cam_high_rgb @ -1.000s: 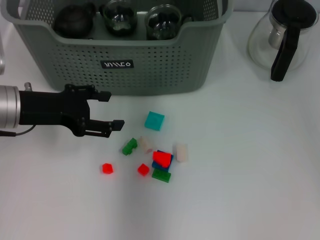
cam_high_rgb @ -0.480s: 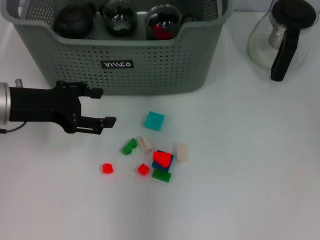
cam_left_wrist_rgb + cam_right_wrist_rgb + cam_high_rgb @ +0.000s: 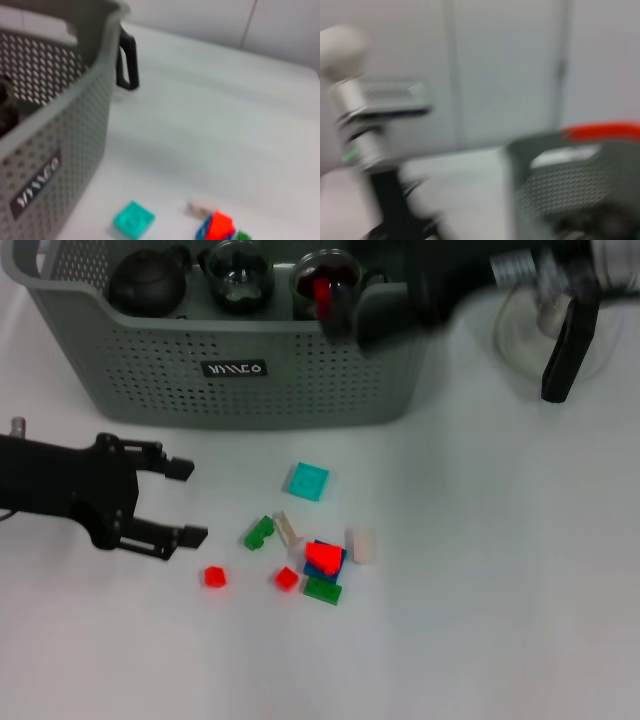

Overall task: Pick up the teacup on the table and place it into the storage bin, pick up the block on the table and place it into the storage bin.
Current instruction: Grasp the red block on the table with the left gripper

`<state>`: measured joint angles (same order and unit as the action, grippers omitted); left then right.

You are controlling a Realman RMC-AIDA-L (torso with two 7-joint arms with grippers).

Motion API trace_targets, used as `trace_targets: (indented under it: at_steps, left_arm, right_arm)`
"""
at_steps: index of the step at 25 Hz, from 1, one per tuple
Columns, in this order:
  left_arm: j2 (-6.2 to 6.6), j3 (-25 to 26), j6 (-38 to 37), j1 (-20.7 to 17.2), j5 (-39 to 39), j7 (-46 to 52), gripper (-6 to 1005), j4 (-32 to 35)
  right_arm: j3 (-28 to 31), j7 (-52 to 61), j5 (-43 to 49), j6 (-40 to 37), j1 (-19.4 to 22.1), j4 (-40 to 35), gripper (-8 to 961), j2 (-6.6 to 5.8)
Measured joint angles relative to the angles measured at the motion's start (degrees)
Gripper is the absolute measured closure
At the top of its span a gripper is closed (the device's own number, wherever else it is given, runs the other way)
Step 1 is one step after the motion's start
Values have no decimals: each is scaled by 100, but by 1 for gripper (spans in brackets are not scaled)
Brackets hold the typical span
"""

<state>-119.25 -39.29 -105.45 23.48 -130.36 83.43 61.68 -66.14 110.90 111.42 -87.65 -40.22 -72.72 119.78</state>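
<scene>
The left pincer [image 3: 180, 502] has drawn back from the teal block [image 3: 309, 481] toward the bench's [image 3: 500, 590] left edge, fingers spread and empty, while the right pincer [image 3: 345, 315] has swept in, blurred, over the storage bin's [image 3: 260, 370] dipped front rim; I cannot tell whether it is clenched or released. A red block [image 3: 322, 295] now shows inside a glass teacup [image 3: 325, 280] in the bin, so one drop looks done, with a cluster of blocks [image 3: 322, 562] left on the bench.
</scene>
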Motion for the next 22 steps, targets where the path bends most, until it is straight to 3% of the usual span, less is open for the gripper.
trace_targets:
  at_steps: [5, 11, 22]
  left_arm:
    - [-222, -129, -42, 36, -664, 137, 153, 358]
    - [-499, -566, 148, 114, -1238, 183, 153, 455]
    - [-517, -1540, 692, 100, -1310, 512, 153, 436]
  right_arm:
    - [-3, -271, -31, -539, 406, 299, 9, 43]
    - [67, -582, -228, -423, 391, 959, 8, 32]
    - [74, -714, -325, -304, 288, 1241, 9, 45]
